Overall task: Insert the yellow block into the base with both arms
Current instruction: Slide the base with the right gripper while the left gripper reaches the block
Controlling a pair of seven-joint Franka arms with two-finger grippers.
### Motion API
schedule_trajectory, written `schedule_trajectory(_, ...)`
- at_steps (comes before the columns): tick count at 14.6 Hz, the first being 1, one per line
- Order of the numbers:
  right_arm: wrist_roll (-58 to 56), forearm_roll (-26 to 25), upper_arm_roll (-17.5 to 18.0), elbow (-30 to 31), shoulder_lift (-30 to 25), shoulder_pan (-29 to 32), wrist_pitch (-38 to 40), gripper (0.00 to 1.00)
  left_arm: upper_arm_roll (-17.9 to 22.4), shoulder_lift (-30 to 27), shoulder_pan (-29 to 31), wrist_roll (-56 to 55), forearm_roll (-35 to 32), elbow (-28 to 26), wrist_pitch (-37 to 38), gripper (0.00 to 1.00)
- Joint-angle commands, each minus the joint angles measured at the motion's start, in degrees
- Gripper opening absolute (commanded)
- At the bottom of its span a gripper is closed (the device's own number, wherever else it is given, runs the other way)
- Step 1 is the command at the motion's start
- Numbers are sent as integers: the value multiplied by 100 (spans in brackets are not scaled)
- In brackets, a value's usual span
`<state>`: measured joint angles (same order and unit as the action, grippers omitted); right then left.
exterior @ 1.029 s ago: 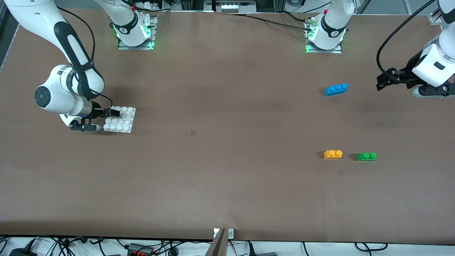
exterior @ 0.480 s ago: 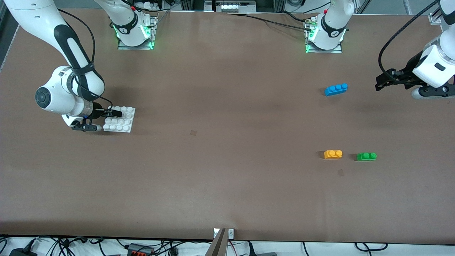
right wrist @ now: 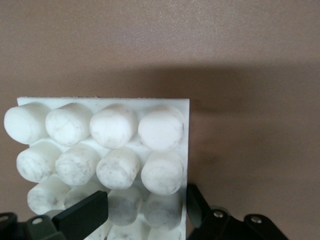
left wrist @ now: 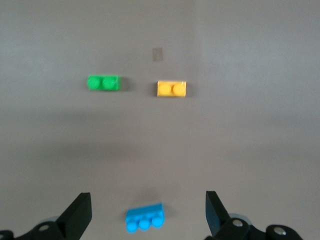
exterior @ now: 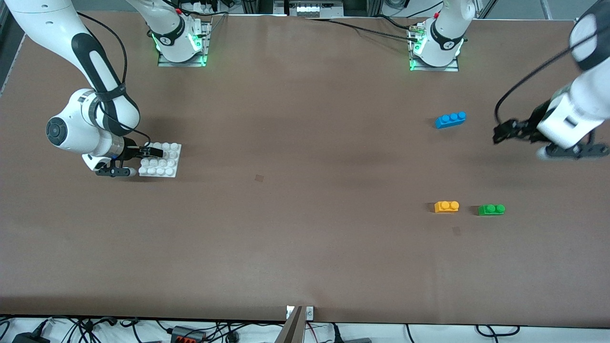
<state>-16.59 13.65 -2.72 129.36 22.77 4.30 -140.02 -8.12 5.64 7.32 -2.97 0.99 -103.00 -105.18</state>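
The base [exterior: 160,160] lay toward the right arm's end of the table. Toward the left arm's end, the yellow block [exterior: 446,206] sat just beside the green brick [exterior: 491,209], both nearer the front camera than the three-stud brick [exterior: 450,119].

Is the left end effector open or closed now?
Open. In the left wrist view the left end effector shows two fingers far apart, empty, over the table near the blue brick.

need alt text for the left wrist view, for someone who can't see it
Looking down past the left tool, its two dark fingers spread wide, onto a brown table with three toy bricks. A blue three-stud brick lies between the fingers; a yellow block and a green brick sit side by side, apart from each other.
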Motion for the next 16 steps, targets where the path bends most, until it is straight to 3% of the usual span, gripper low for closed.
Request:
schedule_trajectory(1, -336, 287, 140, -122, 316, 62, -105, 72, -49, 665, -99, 121, 147, 61, -660, 100)
schedule_trajectory(4, -336, 533, 289, -122, 342, 53, -105, 72, -199, 1105, -125, 112, 139, -27, -1477, 100)
schedule_trajectory(8, -319, 849, 553, -122, 447, -8, -113, 72, -243, 1597, -178, 147, -124, -879, -3463, 100)
schedule_trajectory(12, -187, 1025, 1080, -279, 711, -236, -166, 70, -234, 2037, -178, 147, -599, -862, -3949, 100)
schedule_trajectory(16, 67, 1184, 1151, -823, 1124, -938, -183, 68, -217, 2292, -91, 95, -951, -714, -4055, 100)
